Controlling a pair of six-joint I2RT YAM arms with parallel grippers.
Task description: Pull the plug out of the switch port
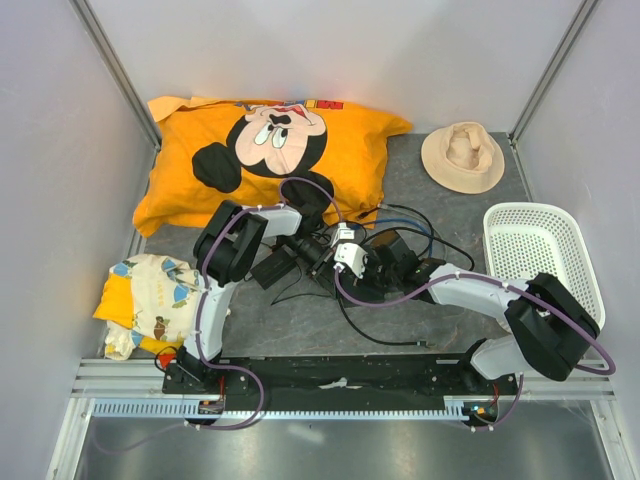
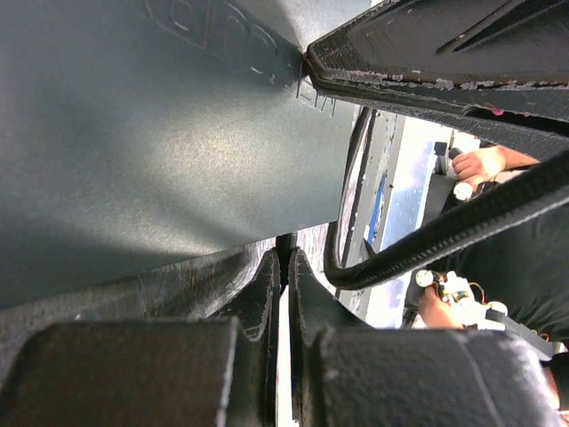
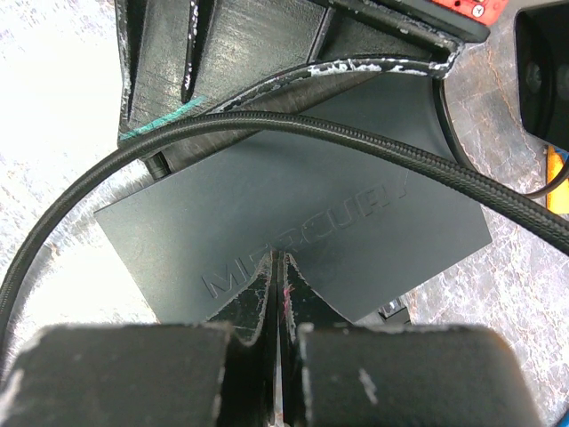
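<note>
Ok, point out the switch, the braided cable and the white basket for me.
switch (image 3: 293,205): right wrist view, on its bare matte top face.
braided cable (image 3: 267,118): right wrist view, on the arc crossing over the switch.
white basket (image 1: 535,208): top external view, on its far rim.

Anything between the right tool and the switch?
Nothing visible between them: the right tool, shut, sits right over the switch's top face. A braided black cable arcs across the switch just beyond its tips, so it may snag on a forward reach.
</note>
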